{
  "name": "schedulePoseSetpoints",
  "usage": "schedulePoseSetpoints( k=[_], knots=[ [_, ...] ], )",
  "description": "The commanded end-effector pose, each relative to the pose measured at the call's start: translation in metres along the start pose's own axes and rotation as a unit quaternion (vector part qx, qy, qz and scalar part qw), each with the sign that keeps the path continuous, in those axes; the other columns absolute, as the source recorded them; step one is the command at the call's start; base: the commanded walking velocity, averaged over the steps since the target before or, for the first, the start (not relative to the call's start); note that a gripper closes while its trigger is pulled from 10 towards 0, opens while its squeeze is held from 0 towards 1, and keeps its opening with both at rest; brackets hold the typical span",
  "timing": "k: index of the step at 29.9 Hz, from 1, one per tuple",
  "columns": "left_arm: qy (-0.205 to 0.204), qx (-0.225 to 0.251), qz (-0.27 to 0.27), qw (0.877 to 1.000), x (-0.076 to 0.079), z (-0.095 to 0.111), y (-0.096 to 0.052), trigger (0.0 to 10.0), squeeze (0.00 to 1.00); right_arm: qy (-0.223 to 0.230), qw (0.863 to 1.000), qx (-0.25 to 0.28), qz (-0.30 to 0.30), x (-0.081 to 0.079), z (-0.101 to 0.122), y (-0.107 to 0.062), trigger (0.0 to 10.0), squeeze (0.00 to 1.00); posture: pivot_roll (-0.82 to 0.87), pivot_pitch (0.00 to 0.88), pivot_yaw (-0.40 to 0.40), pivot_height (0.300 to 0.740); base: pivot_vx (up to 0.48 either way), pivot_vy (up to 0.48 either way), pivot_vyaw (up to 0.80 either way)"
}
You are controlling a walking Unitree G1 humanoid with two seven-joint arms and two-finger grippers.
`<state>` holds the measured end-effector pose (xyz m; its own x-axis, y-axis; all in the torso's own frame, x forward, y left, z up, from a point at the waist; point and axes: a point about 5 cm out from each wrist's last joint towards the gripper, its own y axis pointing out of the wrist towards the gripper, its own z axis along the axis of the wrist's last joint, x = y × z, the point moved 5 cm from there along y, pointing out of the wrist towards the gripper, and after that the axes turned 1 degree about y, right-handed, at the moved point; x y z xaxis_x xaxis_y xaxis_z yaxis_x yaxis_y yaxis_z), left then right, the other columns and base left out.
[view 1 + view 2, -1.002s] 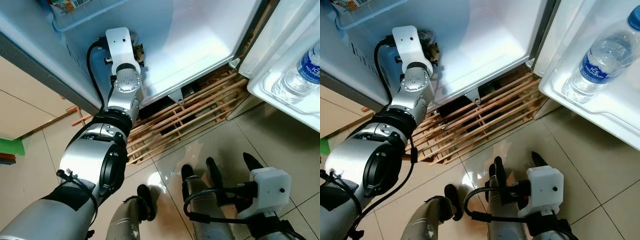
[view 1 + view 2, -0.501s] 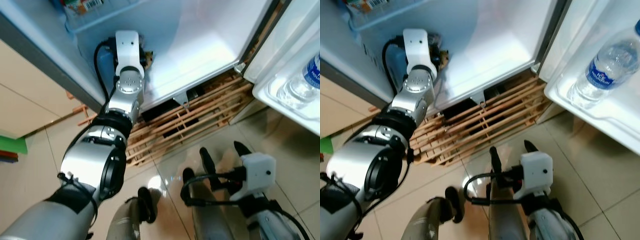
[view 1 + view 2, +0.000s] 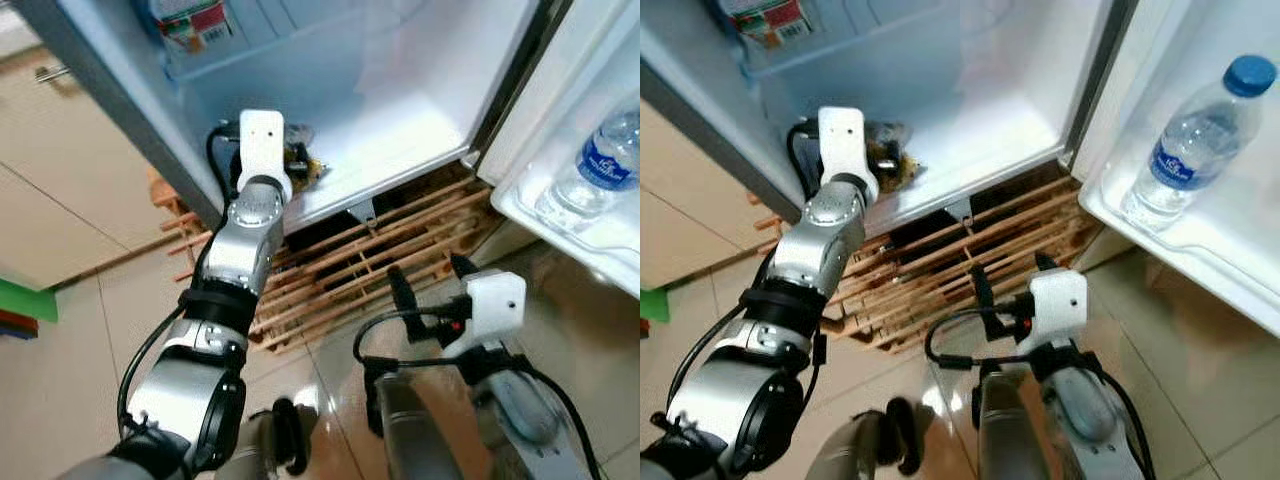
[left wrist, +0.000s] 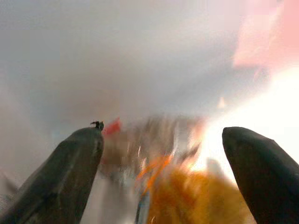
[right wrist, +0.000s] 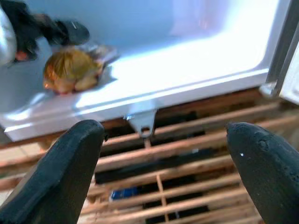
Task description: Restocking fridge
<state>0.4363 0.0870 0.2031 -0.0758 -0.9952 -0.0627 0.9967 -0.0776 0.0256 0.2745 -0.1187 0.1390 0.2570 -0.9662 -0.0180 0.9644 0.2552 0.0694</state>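
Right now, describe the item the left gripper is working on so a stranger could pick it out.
Look at the open fridge, down on its white bottom floor near the front left corner. There, by the left gripper, lies a crinkly clear bag of orange-yellow food, the sole loose item on that floor.

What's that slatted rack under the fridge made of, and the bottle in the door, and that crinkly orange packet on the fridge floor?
The slatted rack looks like bare, light wood: tan slats crossed in a grid. The bottle seems to be clear plastic with a blue cap and label; you can see through it. The orange packet looks like glossy plastic wrap, judging by its shine and crumpled folds, though what is inside is unclear.
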Motion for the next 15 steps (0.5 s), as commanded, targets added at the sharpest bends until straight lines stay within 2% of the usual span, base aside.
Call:
schedulePoseSetpoints(
  k=[1, 2, 4, 6, 7, 9, 13, 15],
  knots=[
    [0.021, 0.045, 0.003, 0.999, -0.011, 0.018, -0.003, 10.0, 1.00, 0.011, 1.000, 0.002, 0.003, -0.001, -0.003, 0.000, 10.0, 0.00, -0.16, 0.096, 0.098, 0.740, 0.000, 0.000, 0.00],
    [0.040, 0.078, -0.011, 0.996, -0.007, 0.030, -0.005, 10.0, 1.00, 0.008, 1.000, 0.010, 0.007, 0.000, -0.002, 0.007, 10.0, 0.00, -0.15, 0.072, 0.094, 0.740, 0.000, 0.000, 0.00],
    [0.049, 0.081, -0.011, 0.995, -0.006, 0.030, -0.004, 10.0, 1.00, 0.007, 1.000, 0.013, 0.008, 0.000, -0.001, 0.010, 10.0, 0.00, -0.15, 0.067, 0.093, 0.740, 0.000, 0.000, 0.00],
    [0.041, 0.055, 0.007, 0.998, -0.015, 0.016, -0.002, 10.0, 1.00, 0.004, 1.000, 0.022, 0.012, 0.001, 0.000, 0.016, 10.0, 0.00, -0.15, 0.057, 0.088, 0.740, 0.000, 0.000, 0.00],
    [0.041, 0.055, 0.007, 0.998, -0.015, 0.016, -0.002, 10.0, 1.00, 0.004, 1.000, 0.022, 0.012, 0.001, 0.000, 0.016, 10.0, 0.00, -0.15, 0.057, 0.088, 0.740, 0.000, 0.000, 0.00],
    [0.022, 0.034, 0.025, 0.999, -0.022, 0.004, 0.000, 10.0, 1.00, 0.002, 1.000, 0.026, 0.014, 0.002, 0.000, 0.019, 10.0, 0.00, -0.15, 0.051, 0.084, 0.740, 0.000, 0.000, 0.00],
    [0.022, 0.016, 0.026, 0.999, -0.023, -0.010, 0.000, 10.0, 1.00, -0.001, 0.999, 0.029, 0.016, 0.003, 0.000, 0.020, 10.0, 0.00, -0.16, 0.053, 0.078, 0.740, 0.000, 0.000, 0.00],
    [-0.001, 0.010, -0.002, 1.000, -0.014, -0.012, -0.002, 10.0, 1.00, -0.006, 0.999, 0.032, 0.016, 0.004, 0.002, 0.020, 10.0, 0.00, -0.16, 0.058, 0.078, 0.740, 0.000, 0.000, 0.00]
  ],
)
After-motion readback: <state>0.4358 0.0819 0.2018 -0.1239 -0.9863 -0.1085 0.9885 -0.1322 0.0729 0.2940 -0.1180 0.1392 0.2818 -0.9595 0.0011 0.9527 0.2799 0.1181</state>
